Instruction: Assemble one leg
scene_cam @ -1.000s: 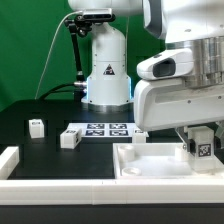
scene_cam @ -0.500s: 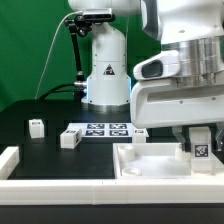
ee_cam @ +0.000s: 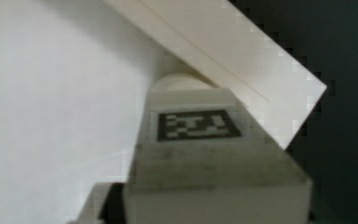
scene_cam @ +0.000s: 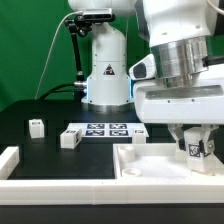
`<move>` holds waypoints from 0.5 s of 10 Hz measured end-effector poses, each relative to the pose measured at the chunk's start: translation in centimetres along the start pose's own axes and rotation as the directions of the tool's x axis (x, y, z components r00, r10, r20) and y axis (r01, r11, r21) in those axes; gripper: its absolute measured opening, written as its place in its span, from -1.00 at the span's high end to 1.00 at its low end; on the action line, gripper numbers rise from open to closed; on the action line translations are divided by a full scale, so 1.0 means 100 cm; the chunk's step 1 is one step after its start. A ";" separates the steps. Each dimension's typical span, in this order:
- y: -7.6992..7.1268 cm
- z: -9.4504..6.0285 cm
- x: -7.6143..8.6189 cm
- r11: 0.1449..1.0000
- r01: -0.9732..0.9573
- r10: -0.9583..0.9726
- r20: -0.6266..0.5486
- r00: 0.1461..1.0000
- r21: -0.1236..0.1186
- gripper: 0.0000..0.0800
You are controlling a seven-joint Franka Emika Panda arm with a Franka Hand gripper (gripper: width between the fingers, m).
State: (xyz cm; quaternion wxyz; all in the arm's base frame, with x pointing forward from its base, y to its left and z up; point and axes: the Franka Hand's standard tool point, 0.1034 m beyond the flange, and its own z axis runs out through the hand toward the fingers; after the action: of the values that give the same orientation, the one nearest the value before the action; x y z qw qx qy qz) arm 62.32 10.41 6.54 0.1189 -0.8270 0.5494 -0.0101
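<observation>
Leg [scene_cam: 201, 149]: white block with a black-and-white tag; clamped in the gripper [scene_cam: 200, 153]; at the exterior view's right, at the near right corner of the panel [scene_cam: 150, 166]
Gripper: pointed down; fingers pressed on the leg's two sides
Panel: white tray with raised rim; near right on the bench [scene_cam: 40, 152]
Spare legs: two at left, one [scene_cam: 36, 127] far left, one [scene_cam: 69, 138] just beside the marker board [scene_cam: 105, 129]
Wrist view: tag face of the leg [ee_cam: 202, 140] next to the panel's rim [ee_cam: 229, 55]

One leg [scene_cam: 69, 138] sits just beside the marker board [scene_cam: 107, 129] on the exterior view's left, and a second leg [scene_cam: 36, 126] stands farther out that way. The robot base [scene_cam: 106, 75] stands behind the board. The panel [scene_cam: 150, 160] lies in front of the board toward the exterior view's right, with a third leg [scene_cam: 200, 148] over its right end.
</observation>
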 end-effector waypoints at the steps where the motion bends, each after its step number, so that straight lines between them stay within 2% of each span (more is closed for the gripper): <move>1: 0.002 0.000 -0.001 0.991 -0.130 0.130 -0.005 0.991 0.009 0.27; 2: 0.002 0.000 -0.002 0.975 -0.220 0.220 -0.001 0.975 0.009 0.27; 5: 0.003 0.002 -0.006 0.825 -0.564 0.564 0.035 0.825 0.005 0.27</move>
State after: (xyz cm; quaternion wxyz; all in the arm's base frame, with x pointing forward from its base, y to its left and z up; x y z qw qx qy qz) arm 61.83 10.87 6.39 0.1315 -0.6271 0.7670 0.0346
